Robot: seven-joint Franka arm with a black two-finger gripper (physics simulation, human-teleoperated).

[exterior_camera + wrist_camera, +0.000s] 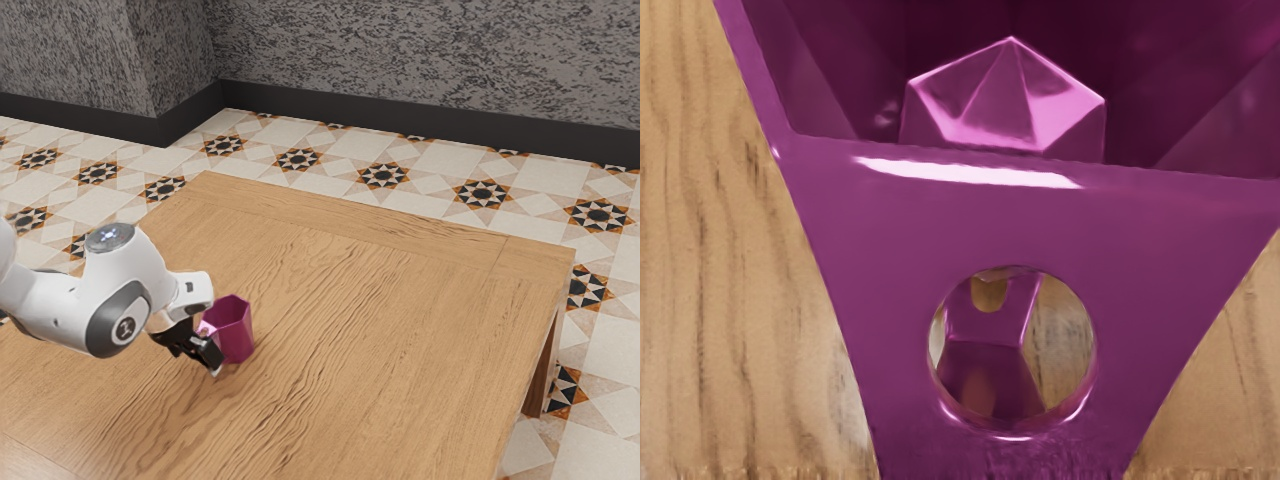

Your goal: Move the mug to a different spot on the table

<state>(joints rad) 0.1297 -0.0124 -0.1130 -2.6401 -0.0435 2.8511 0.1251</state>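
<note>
Tipping is my worry: the mug (232,328) stands at two o'clock from my fingers (208,356); whether they clamp its handle (940,230) I cannot tell, and loose contact would topple it.

Light is bright, even and diffuse. The mug (232,325) throws only a faint shadow on the table (400,310). In my wrist view a white glare streak crosses its rim, and inner facets gleam

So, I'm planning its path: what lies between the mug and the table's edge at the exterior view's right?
Nothing: the exterior view shows bare wood of the table all the way from the mug to that edge.
</note>
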